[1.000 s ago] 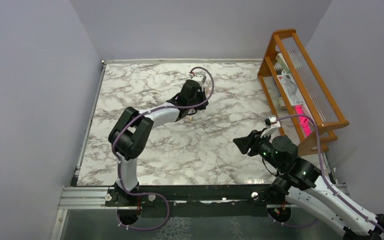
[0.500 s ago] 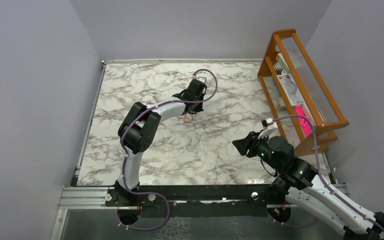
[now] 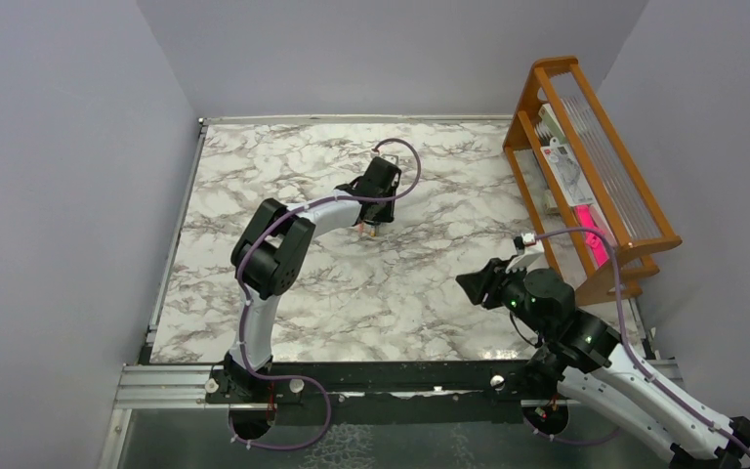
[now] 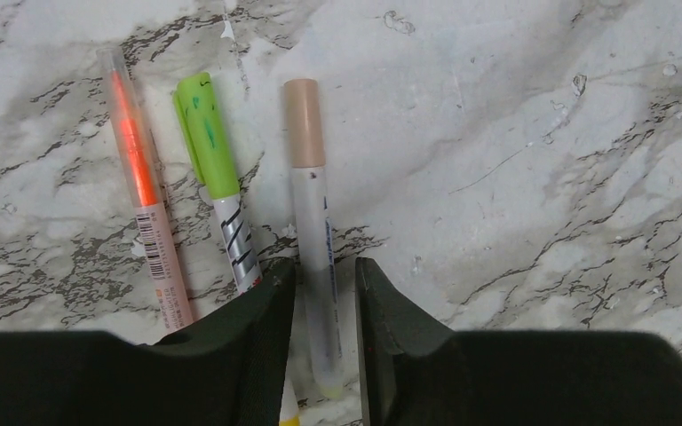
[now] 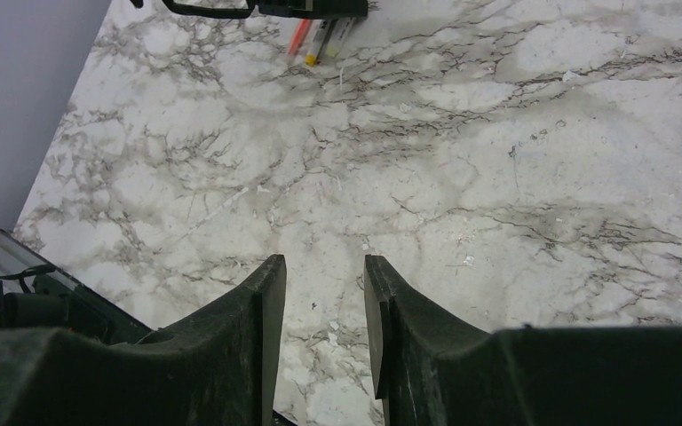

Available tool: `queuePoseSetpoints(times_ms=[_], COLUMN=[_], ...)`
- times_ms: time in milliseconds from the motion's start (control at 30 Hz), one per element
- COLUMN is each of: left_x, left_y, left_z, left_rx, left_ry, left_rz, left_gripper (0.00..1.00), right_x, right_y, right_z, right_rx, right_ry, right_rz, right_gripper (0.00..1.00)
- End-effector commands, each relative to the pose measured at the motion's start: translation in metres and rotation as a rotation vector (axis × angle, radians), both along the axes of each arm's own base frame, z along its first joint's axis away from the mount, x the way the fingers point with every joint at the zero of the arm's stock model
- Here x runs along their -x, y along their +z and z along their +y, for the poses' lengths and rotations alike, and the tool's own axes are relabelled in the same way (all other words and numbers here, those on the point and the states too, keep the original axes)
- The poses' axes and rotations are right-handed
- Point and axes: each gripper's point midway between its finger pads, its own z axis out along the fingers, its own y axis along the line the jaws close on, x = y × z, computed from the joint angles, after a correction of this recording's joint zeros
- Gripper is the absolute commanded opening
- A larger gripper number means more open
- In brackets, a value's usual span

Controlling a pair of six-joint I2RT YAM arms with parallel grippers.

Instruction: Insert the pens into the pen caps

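Three pens lie side by side on the marble table, all with caps on. In the left wrist view they are an orange-red highlighter (image 4: 142, 195) under a clear cap, a grey-barrelled pen (image 4: 235, 240) with a bright green cap (image 4: 206, 133), and a whitish pen (image 4: 316, 231) with a tan cap (image 4: 304, 122). My left gripper (image 4: 327, 266) is open and low over them, its jaws either side of the whitish pen's barrel. In the top view it (image 3: 375, 213) sits at the table's middle back. My right gripper (image 5: 324, 262) is open and empty above the front right of the table (image 3: 476, 283).
A wooden rack (image 3: 596, 166) holding packets and a pink item stands along the table's right edge. Grey walls close in the left, back and right. The pens also show far off in the right wrist view (image 5: 320, 40).
My left arm has swung its elbow right and brought its gripper down over the pens. The right arm has barely shifted.
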Motion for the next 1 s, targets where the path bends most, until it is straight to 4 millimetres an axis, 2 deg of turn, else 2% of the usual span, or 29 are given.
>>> queuePoseSetpoints(times_ms=[0, 133, 233, 400, 500, 633, 733, 833, 900, 967], left_x=[0.011, 0.007, 0.004, 0.008, 0.014, 0.031, 0.037, 0.038, 0.046, 0.057], left_y=[-0.009, 0.012, 0.038, 0.093, 0.137, 0.185, 0.203, 0.202, 0.212, 0.228], left_z=[0.008, 0.005, 0.000, -0.021, -0.030, -0.032, -0.031, -0.029, -0.030, -0.028], left_rx=[-0.020, -0.004, 0.030, 0.155, 0.255, 0.362, 0.401, 0.394, 0.432, 0.485], left_ry=[-0.006, -0.019, -0.037, -0.148, -0.206, -0.260, -0.280, -0.268, -0.282, -0.295], left_rz=[0.046, 0.010, -0.034, -0.121, -0.212, -0.324, -0.383, -0.362, -0.373, -0.406], left_gripper=[0.35, 0.38, 0.39, 0.43, 0.46, 0.48, 0.48, 0.39, 0.28, 0.24], right_x=[-0.001, 0.000, 0.000, 0.001, 0.002, 0.001, 0.001, 0.001, 0.003, 0.003], right_y=[-0.008, -0.010, -0.012, -0.015, -0.017, -0.018, -0.016, -0.014, -0.012, -0.013], right_z=[-0.007, -0.007, -0.006, -0.004, -0.005, -0.008, -0.007, -0.003, 0.000, 0.001], right_rx=[0.021, 0.023, 0.020, 0.018, 0.028, 0.041, 0.034, 0.026, 0.020, 0.018], right_ry=[-0.036, -0.032, -0.031, -0.024, -0.023, -0.034, -0.034, -0.017, 0.001, 0.008], right_rz=[0.016, 0.019, 0.023, 0.030, 0.037, 0.042, 0.040, 0.036, 0.034, 0.033], right_gripper=[0.37, 0.37, 0.37, 0.37, 0.37, 0.38, 0.37, 0.32, 0.26, 0.24])
